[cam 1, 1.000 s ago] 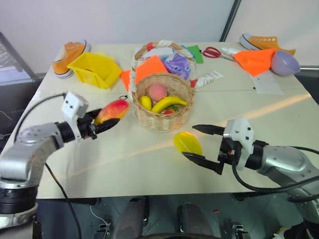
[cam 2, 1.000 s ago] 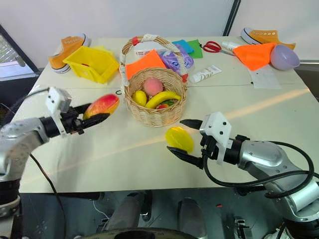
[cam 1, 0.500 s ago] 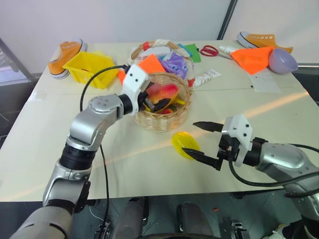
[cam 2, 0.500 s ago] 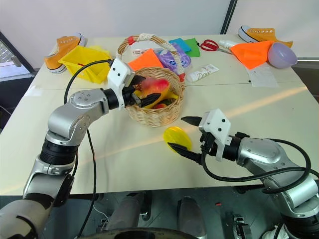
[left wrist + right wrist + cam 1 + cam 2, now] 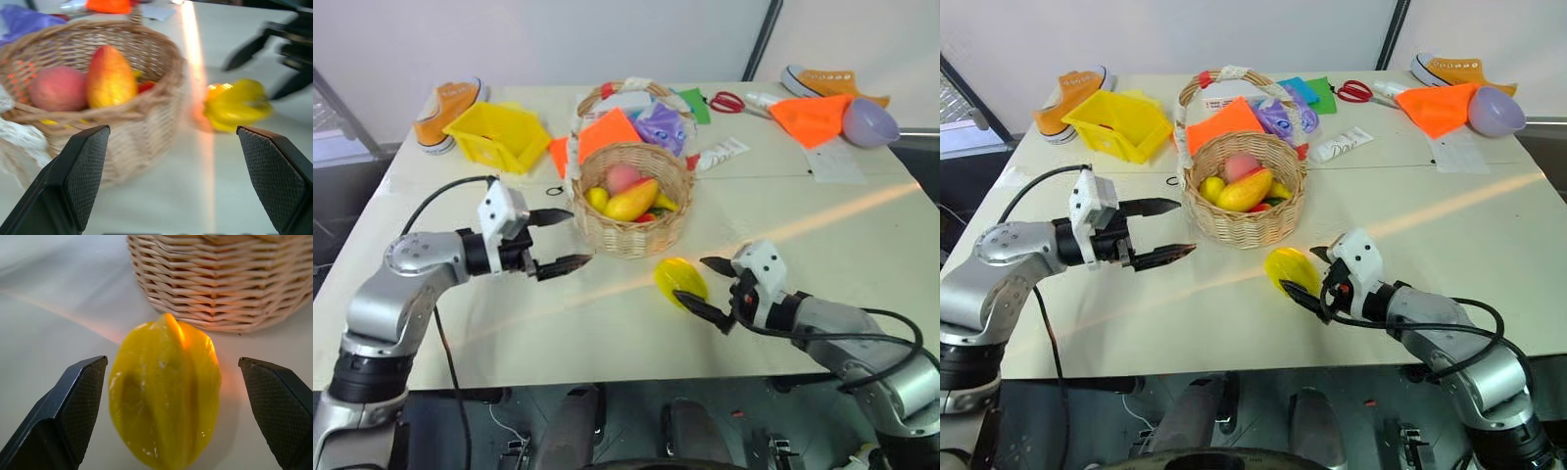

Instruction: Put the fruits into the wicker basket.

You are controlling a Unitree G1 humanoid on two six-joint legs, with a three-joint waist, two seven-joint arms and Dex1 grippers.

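Red-yellow oval mango (image 5: 632, 201) inside round tan wicker basket (image 5: 628, 238). Left gripper (image 5: 560, 238) beside basket, jaws wide, empty. Right gripper (image 5: 709, 290) wide around glossy yellow ridged starfruit (image 5: 680, 280), before basket.

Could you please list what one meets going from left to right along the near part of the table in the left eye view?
Left gripper with open jaws → wicker basket holding the mango → yellow starfruit → right gripper, open jaws flanking the starfruit.
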